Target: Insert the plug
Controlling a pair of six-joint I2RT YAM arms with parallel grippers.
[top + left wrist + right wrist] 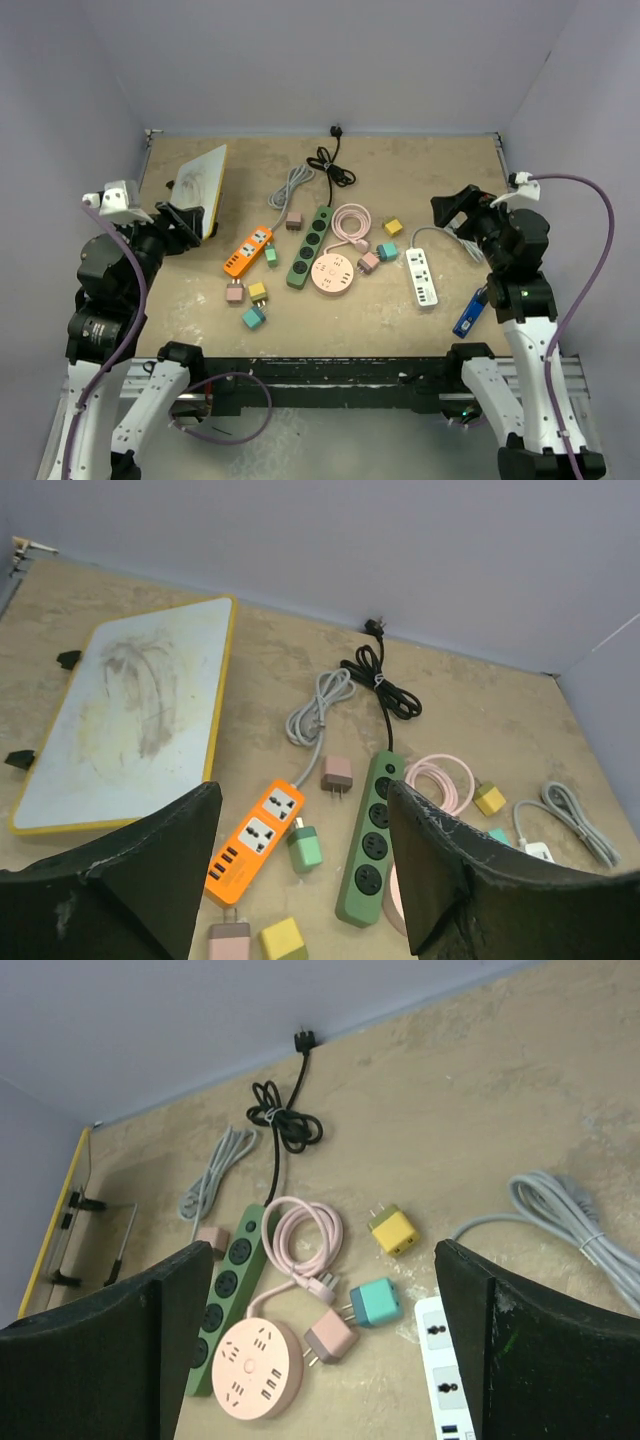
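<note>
Left gripper (302,792): raised over the left side of the desk (420,170), jaws wide apart with nothing between them.
Right gripper (325,1250): raised over the right side, jaws wide apart, holding nothing.
Plugs: eight small loose ones lie on the desk, none seated in a socket. I cannot tell which one is meant.
Left group: a green plug (271,256) lies just right of the orange power strip (247,251). Nearer, a pink plug (236,292) and a yellow plug (257,290) lie side by side. A teal plug (253,317) is nearest.
Middle: a mauve plug (294,221) lies at the far end of the green power strip (309,246), on its left.
Right group: a second pink plug (368,262) and a second teal plug (386,251) lie just right of the round pink socket hub (333,273). A second yellow plug (393,227) lies farther back.
Hub: just beside the near end of the green power strip, its pink cord looped behind it.
White power strip (424,278): right of centre, its grey cord running off under the right gripper.
Black cord (332,165): coiled beyond the green power strip, reaching the far wall.
Board (200,185): white with a yellow rim, propped at a tilt at the far left.
Blue item (470,312): near right, beside the right arm, too small to tell what it is.
</note>
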